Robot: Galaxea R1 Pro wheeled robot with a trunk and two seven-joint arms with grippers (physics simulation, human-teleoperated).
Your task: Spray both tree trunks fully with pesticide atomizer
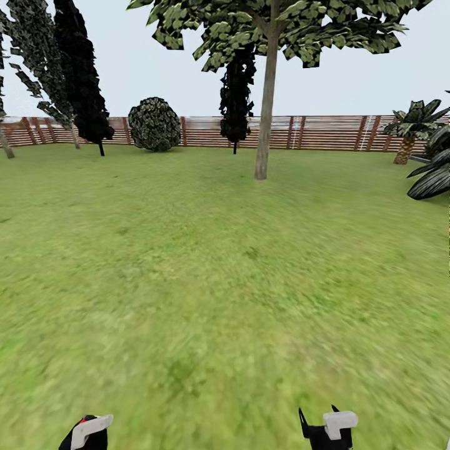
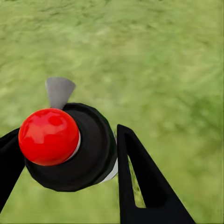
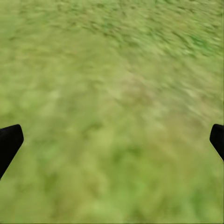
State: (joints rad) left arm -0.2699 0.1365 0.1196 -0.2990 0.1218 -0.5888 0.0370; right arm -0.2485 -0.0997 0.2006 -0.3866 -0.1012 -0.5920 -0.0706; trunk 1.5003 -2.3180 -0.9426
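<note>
Black left gripper [image 2: 70, 163] clamped around red-capped atomizer [image 2: 65, 144], right gripper [image 3: 112, 140] spread wide above grass [image 3: 112, 70].

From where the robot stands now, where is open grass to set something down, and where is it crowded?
The blurry green grass floor lies bare from both grippers up to the thick grey-tan tree trunk. Crowded spots: along the brown slatted wooden fence, with the round leafy bush and black cone-shaped trees, and the right edge by the short palm.
</note>
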